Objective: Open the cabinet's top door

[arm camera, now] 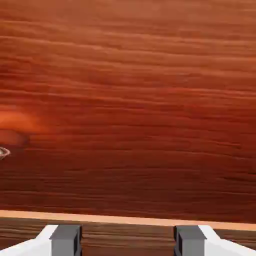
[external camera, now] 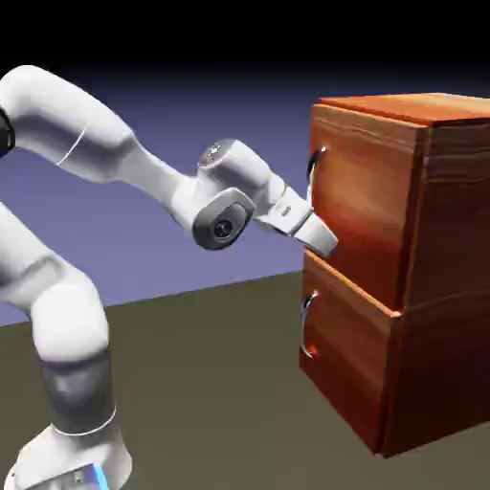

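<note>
Exterior view: the arm [external camera: 91, 124] is rising at the exterior view's left, bending over and reaching right toward the cabinet [external camera: 459, 278], its hand [external camera: 314, 233] sloping downward. The cabinet is standing upright at the right, showing reddish-brown wood grain. The top door [external camera: 364, 206] is forming its upper front and is sitting closed above the lower panel [external camera: 349, 349]. A curved silver handle, the upper handle [external camera: 314, 174], is running vertically near the door's far edge; a matching lower handle [external camera: 307, 325] is lying beneath it on the lower panel. The hand is overlapping the door's lower part in this view, just below the upper handle; contact cannot be determined. Hand view: dark red-brown grain is filling most of the frame, with a pale strip [arm camera: 130, 219] crossing near the bottom, slightly slanting. The pincer [arm camera: 128, 241] is standing spread, its grey tips showing well apart at the bottom edge, nothing being pinched between them. A small bit of shiny metal [arm camera: 4, 152] is showing at the left edge.
</note>
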### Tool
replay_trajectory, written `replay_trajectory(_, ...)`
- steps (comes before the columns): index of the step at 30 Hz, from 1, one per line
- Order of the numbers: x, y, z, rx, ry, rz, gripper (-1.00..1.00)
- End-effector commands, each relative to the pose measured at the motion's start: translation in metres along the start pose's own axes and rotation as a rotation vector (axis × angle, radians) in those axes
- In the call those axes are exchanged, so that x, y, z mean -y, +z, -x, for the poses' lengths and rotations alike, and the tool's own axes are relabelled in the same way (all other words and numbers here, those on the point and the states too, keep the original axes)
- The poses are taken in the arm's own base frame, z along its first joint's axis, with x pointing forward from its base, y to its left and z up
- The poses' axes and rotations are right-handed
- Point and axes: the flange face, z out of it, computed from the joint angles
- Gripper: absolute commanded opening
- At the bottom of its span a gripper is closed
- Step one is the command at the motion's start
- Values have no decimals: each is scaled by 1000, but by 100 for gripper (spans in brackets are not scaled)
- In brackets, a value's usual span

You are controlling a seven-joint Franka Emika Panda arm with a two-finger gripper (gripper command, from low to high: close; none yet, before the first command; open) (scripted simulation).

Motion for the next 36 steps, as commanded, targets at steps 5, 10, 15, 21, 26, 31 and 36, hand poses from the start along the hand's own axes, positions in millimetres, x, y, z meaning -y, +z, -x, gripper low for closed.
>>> replay_trajectory(5, 4, -23, -11, -42, 44, -35, 0)
replay_trajectory(10, 6, -45, -17, -83, 80, -74, 0)
replay_trajectory(15, 9, -65, -17, -124, 108, -117, 0)
replay_trajectory(21, 13, -84, -12, -175, 131, -173, 0)
replay_trajectory(26, 17, -95, -4, -219, 140, -221, 0)
replay_trajectory(31, 21, -101, 8, -267, 142, -269, 0)
replay_trajectory(36, 26, -102, 21, -318, 136, -316, 0)
